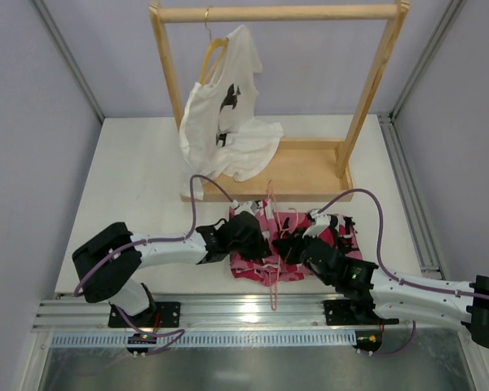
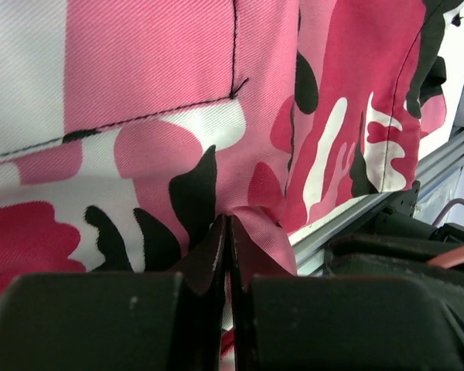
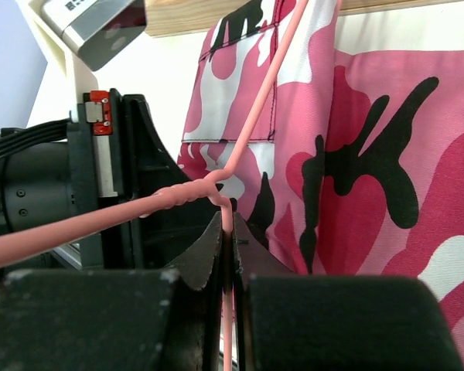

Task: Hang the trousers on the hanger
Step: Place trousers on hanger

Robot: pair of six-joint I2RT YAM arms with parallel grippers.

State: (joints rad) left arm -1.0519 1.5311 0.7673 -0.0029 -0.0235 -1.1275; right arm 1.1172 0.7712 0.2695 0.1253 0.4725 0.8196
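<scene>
At table centre, 6 o'clock of the rack (image 1: pixel 310 171) base, the trousers (image 1: pixel 253 265) lie bunched in a heap, close to the near rail. Both arms are down on them.

Left gripper (image 1: pixel 259 238) comes in from 8 o'clock and sits on the heap's 9 o'clock side. In the left wrist view the jaws are pressed together with a small fold of trousers (image 2: pixel 155 93) cloth pinched at the tips of the left gripper (image 2: pixel 229 232). The camo cloth fills most of that view, with a stitched seam running across at 11 o'clock. A rail edge (image 2: pixel 371 209) shows at 3 o'clock.

Right gripper (image 1: pixel 287 246) comes in from 4 o'clock, over the middle of the heap. In the right wrist view the right gripper (image 3: pixel 228 232) is clamped on the hanger (image 3: pixel 255 116) wire, just below the twisted neck. From the twist one wire runs up towards 1 o'clock across the trousers (image 3: pixel 387 154). Another runs out towards 8 o'clock, in front of the left arm's black body (image 3: pixel 116 178).

From above, the hanger (image 1: pixel 272 295) lies across the heap roughly on the 12–6 line. One end reaches the rack base, the other pokes over the near rail. I can't tell whether any wire is threaded through the cloth.

The T-shirt (image 1: pixel 224 122) hangs on a wooden hanger (image 1: pixel 212 53) at the rack's 10 o'clock corner, well apart from both grippers.
</scene>
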